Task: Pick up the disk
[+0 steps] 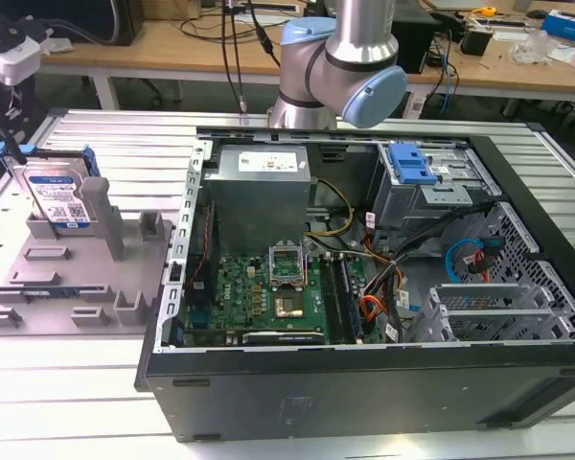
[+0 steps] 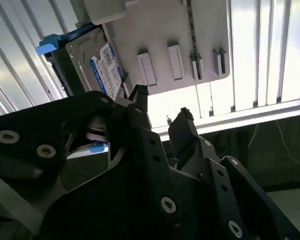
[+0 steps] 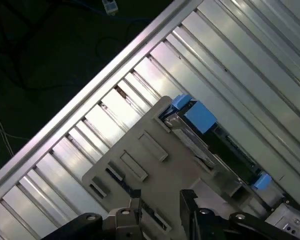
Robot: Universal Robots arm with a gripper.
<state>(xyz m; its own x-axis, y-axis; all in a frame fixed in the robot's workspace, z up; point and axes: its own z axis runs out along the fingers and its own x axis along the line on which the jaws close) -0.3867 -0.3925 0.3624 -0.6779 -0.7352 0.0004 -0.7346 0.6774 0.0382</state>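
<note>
The disk [image 1: 57, 196] is a silver hard drive with a blue-and-white label and blue side rails. It stands upright on its edge in a slot of the grey fixture plate [image 1: 86, 287] at the exterior view's left. My gripper [image 1: 10, 125] hangs above it, near its outer edge. In both wrist views the black fingers stand apart with nothing between them, so the gripper [image 2: 160, 104] [image 3: 161, 200] is open. The disk [image 2: 97, 65] [image 3: 200, 135] lies a short way beyond the fingertips, untouched.
An open black computer case [image 1: 364, 383] takes up the middle and the exterior view's right, with a grey power supply box [image 1: 264, 192], a blue drive-bay caddy [image 1: 412, 163] and a green motherboard [image 1: 259, 297] inside. Everything rests on a slatted aluminium table [image 1: 125, 153].
</note>
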